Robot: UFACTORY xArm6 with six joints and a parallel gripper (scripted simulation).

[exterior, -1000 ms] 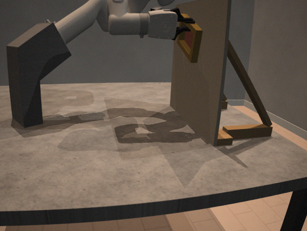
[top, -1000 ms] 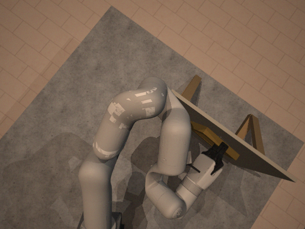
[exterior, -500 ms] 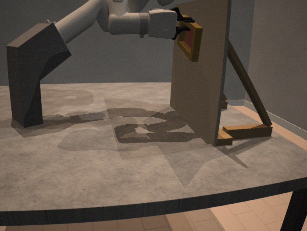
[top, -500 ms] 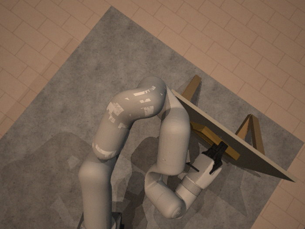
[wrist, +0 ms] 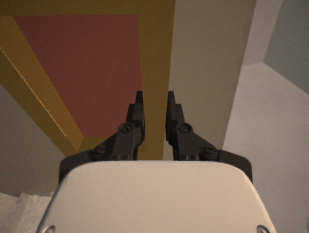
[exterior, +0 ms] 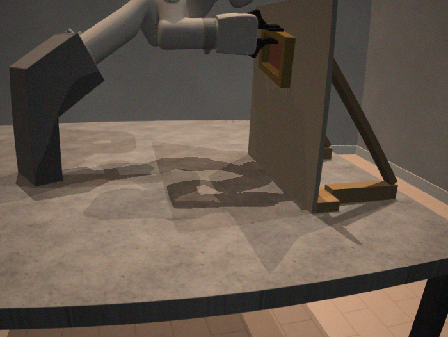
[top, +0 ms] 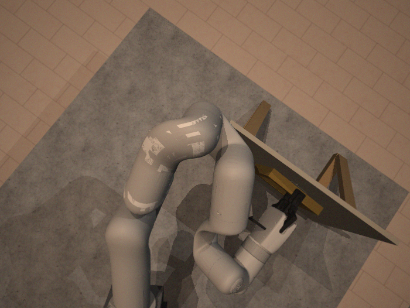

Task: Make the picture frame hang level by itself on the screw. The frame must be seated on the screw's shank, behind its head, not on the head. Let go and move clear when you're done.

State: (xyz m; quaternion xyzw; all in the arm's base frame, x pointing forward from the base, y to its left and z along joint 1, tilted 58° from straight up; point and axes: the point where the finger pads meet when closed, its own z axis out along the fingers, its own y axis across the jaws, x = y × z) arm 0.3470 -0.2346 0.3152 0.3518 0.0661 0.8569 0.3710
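Observation:
The picture frame point(exterior: 276, 57) has a yellow-brown border and a red middle. It sits high against the upright wooden board point(exterior: 293, 108), and also shows in the top view point(top: 287, 190) and the wrist view point(wrist: 89, 67). My gripper point(wrist: 154, 102) is shut on the frame's side rail, one finger on each side of it. It also shows in the side view point(exterior: 265, 34) and the top view point(top: 293, 202). In the side view the frame looks close to level. The screw is hidden behind the frame.
The board stands on the grey table top, propped from behind by two slanted wooden braces point(exterior: 358, 123) with foot blocks point(exterior: 358, 191). The arm's dark base block point(exterior: 43, 105) stands at the left. The table's front edge runs across the bottom of the side view.

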